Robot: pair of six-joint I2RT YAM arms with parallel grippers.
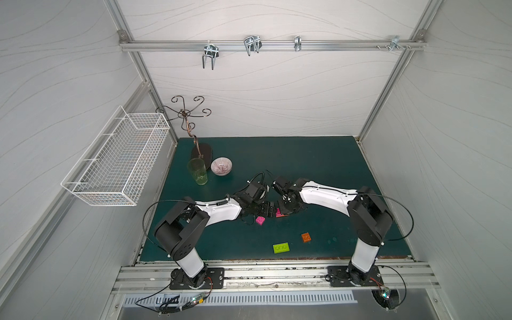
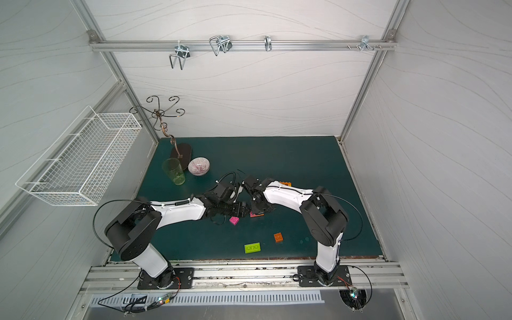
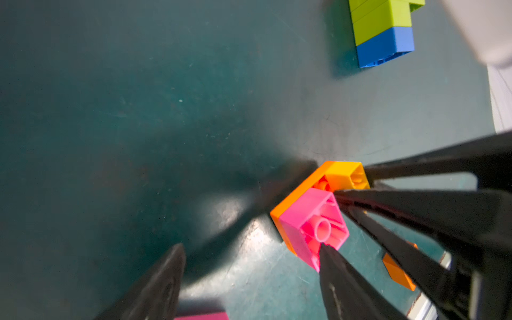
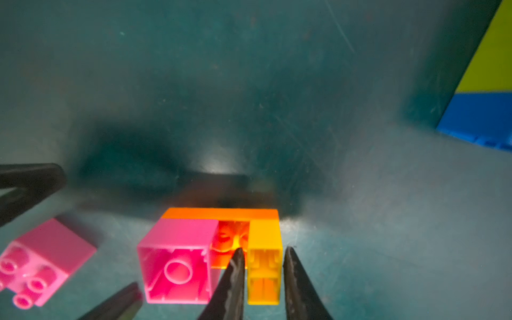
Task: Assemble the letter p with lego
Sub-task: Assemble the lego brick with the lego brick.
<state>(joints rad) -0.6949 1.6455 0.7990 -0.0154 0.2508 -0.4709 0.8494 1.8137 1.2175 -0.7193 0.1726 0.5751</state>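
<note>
A small lego assembly lies on its side on the green mat: an orange brick (image 4: 221, 213) with a magenta brick (image 4: 177, 260) and a yellow brick (image 4: 264, 235) stuck on it. My right gripper (image 4: 263, 249) straddles the yellow brick, slightly open, with a thin gap beside one finger. My left gripper (image 3: 249, 246) stands wide open; one fingertip (image 3: 327, 255) touches the magenta brick (image 3: 313, 221). Both top views show the two grippers meeting over the assembly (image 1: 279, 213) (image 2: 252, 214). A loose magenta brick (image 1: 260, 220) (image 4: 41, 263) lies beside it.
An orange brick (image 1: 306, 237) and a lime green brick (image 1: 281, 248) lie nearer the front edge. A lime and blue stack (image 3: 382, 30) lies further back. A green glass (image 1: 197, 171), a bowl (image 1: 221, 166) and a metal stand (image 1: 201, 152) sit at the back left.
</note>
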